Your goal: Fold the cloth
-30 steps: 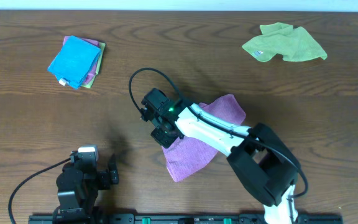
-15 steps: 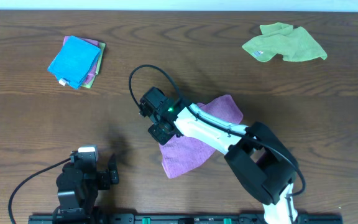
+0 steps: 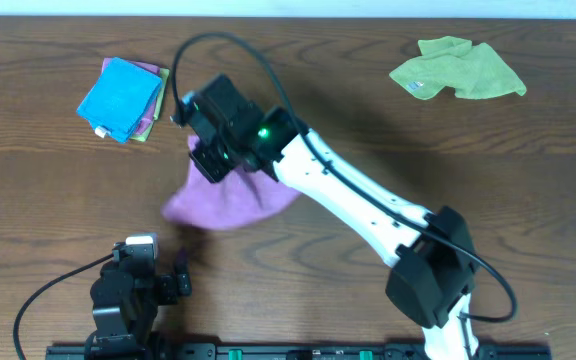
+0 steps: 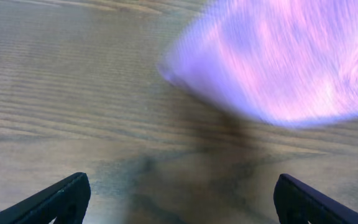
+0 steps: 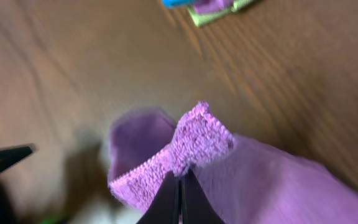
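Note:
The purple cloth [image 3: 230, 196] hangs bunched in the air left of the table's centre. My right gripper [image 3: 211, 160] is shut on its upper edge; in the right wrist view the closed fingertips [image 5: 180, 180] pinch a fold of the purple cloth [image 5: 272, 180]. The cloth also shows blurred at the top of the left wrist view [image 4: 278, 56]. My left gripper [image 3: 181, 272] rests at the front left, open and empty, its fingertips [image 4: 179, 199] wide apart over bare wood.
A folded stack of blue, pink and green cloths [image 3: 123, 97] lies at the back left, also at the top of the right wrist view [image 5: 204, 6]. A crumpled green cloth [image 3: 456, 70] lies at the back right.
My right gripper has lifted the purple cloth off the table centre and carried it up and to the left. The left arm has not moved.

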You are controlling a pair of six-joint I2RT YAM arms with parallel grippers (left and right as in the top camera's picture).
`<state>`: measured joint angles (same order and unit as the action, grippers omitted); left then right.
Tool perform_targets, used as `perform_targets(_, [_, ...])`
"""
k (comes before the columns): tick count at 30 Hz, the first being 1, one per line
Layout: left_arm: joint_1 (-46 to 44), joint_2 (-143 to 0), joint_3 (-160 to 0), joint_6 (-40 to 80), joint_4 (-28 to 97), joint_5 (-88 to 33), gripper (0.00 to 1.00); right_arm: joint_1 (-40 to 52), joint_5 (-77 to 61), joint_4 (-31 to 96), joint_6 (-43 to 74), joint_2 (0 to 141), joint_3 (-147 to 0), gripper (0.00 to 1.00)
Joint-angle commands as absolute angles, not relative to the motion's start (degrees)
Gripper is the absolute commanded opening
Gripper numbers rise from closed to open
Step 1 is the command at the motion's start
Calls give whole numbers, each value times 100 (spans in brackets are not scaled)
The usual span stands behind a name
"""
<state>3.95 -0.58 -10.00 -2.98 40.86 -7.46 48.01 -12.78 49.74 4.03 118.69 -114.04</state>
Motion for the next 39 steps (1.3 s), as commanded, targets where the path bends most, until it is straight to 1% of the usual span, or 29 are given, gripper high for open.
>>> perform_targets(1, [377, -25, -939, -257, 4176, -705, 95, 4823, -1072, 5771, 58, 11837, -12442, 1])
perform_targets(5, [377, -25, -941, -257, 4176, -705, 95, 4670, 405, 7415, 60, 11705, -13500, 1])
perform_targets(7, [377, -25, -941, -257, 4176, -705, 95, 4556, 1041, 8147, 189, 11601, -13679, 1])
perform_targets(9, [377, -25, -941, -257, 4176, -705, 95, 4434, 1450, 8858, 574, 11531, -13681, 2])
perform_targets(10, [377, -25, -939, -257, 4176, -705, 95, 4355, 1479, 9292, 694, 11528, -13681, 17])
perform_targets(11, [377, -25, -941, -257, 4178, -705, 95, 4281, 1422, 9688, 797, 11531, -13677, 42])
perform_targets(12, [377, -25, -941, -257, 4176, -705, 95, 4217, 1284, 9734, 832, 11539, -13605, 68])
perform_targets(13, [377, -25, -941, -257, 4176, -705, 95, 4169, 808, 9732, 851, 11522, -13493, 90])
perform_targets(14, [377, -25, -941, -257, 4176, -705, 95, 4152, 440, 9730, 851, 11518, -13439, 99])
perform_targets(15, [377, -25, -941, -257, 4176, -705, 95, 4132, 222, 9727, 849, 11518, -13391, 99])
perform_targets(23, [377, -25, -941, -257, 4176, -705, 95, 4080, 445, 9349, 860, 11539, -13360, 99])
perform_targets(27, [377, -25, -941, -257, 4176, -705, 95, 4080, 150, 8676, 851, 11542, -13093, 99])
perform_targets(29, [377, -25, -941, -257, 4176, -705, 95, 4097, -91, 8239, 613, 11542, -12794, 96])
perform_targets(32, [377, -25, -941, -257, 4176, -707, 95, 4174, -263, 7406, 213, 11542, -12053, 86])
perform_targets(33, [377, -25, -941, -257, 4176, -705, 95, 4187, -255, 7199, 148, 11542, -11863, 85])
perform_targets(36, [377, -25, -941, -257, 4176, -705, 95, 4185, -239, 6335, 119, 11542, -11091, 74])
perform_targets(39, [377, -25, -941, -257, 4176, -705, 95, 4167, -239, 5417, 121, 11542, -10274, 72])
